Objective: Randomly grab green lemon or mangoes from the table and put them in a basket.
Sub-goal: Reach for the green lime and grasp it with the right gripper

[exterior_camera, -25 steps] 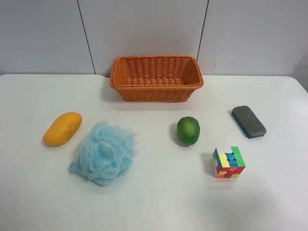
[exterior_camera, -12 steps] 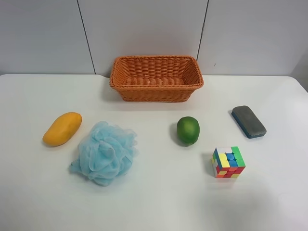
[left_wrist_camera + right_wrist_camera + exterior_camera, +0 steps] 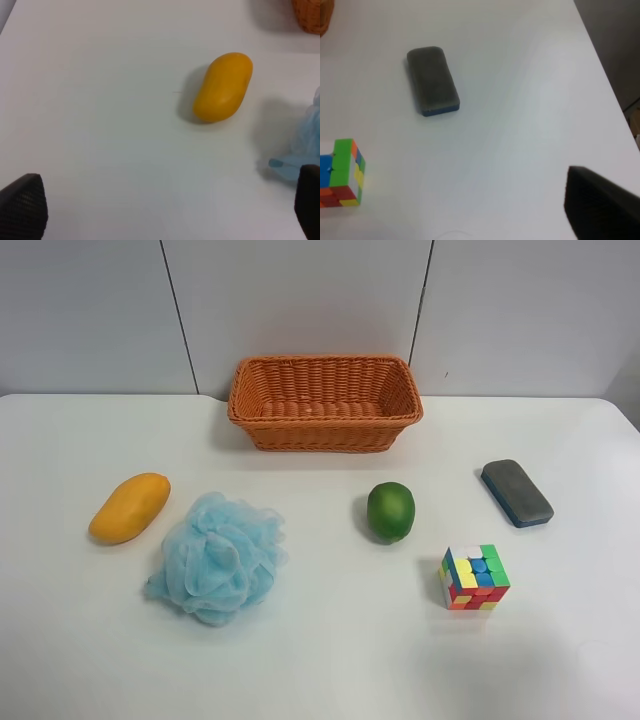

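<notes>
The yellow-orange mango (image 3: 129,507) lies on the white table (image 3: 320,660) at the exterior high view's left. The green lemon (image 3: 390,511) sits near the middle, in front of the empty wicker basket (image 3: 325,400). No arm shows in the exterior high view. In the left wrist view my left gripper (image 3: 165,215) is open and empty, its fingertips (image 3: 22,210) wide apart, well short of the mango (image 3: 223,87). In the right wrist view only one dark finger (image 3: 600,202) shows, over bare table; the lemon is out of that view.
A fluffy light blue pouf (image 3: 217,557) lies beside the mango. A multicoloured puzzle cube (image 3: 474,578) and a dark grey eraser (image 3: 516,492) lie at the exterior high view's right, also in the right wrist view (image 3: 340,172) (image 3: 432,80). The table edge (image 3: 607,85) runs nearby.
</notes>
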